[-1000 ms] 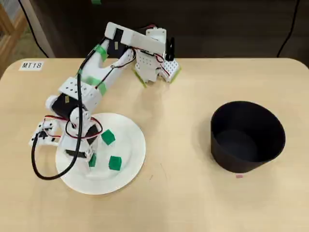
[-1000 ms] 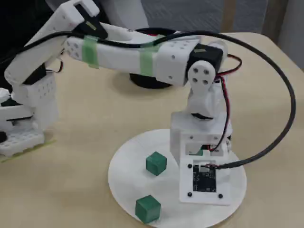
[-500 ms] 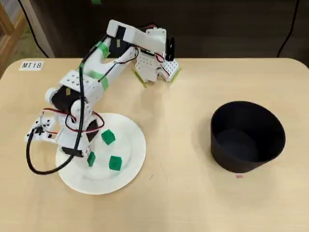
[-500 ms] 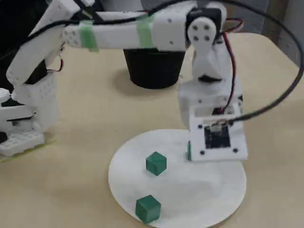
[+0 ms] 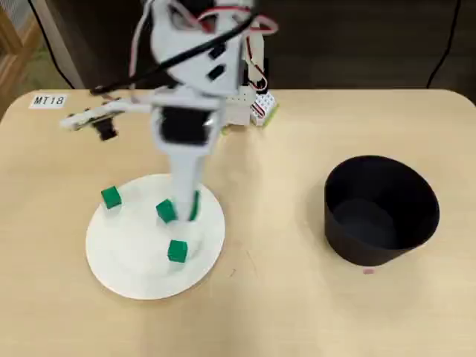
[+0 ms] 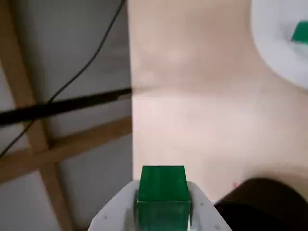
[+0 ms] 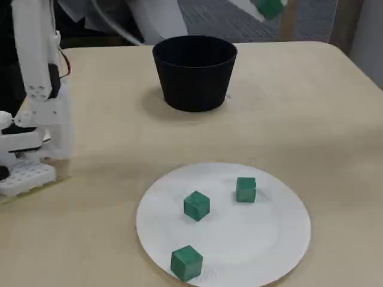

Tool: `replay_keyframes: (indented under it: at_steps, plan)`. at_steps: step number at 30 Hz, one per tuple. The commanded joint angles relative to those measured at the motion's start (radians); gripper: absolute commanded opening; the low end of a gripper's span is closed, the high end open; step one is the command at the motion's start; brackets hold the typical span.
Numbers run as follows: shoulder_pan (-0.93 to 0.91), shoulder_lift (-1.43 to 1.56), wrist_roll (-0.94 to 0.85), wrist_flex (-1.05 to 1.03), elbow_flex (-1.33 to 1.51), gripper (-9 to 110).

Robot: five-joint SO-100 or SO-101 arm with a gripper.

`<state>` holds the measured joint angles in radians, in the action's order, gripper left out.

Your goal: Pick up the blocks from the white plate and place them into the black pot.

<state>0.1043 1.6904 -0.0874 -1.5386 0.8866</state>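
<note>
carrying one block [image 6: 162, 192] clamped in the pincer [image 6: 162, 211]; best kept level and released only above the black pot [image 5: 381, 210].

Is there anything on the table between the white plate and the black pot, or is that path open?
In the fixed view, only bare tabletop lies between the white plate and the black pot. The overhead view agrees: nothing sits on that stretch.
</note>
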Motion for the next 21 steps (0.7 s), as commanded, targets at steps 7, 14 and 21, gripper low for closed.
replay_keyframes:
  at_steps: [7,14,21]
  plan:
    - [0.489,0.357,0.089,0.476,0.824,-2]
    - [0.581,0.270,0.084,0.637,0.925,-2]
    - [0.589,0.158,0.081,0.723,0.925,-2]
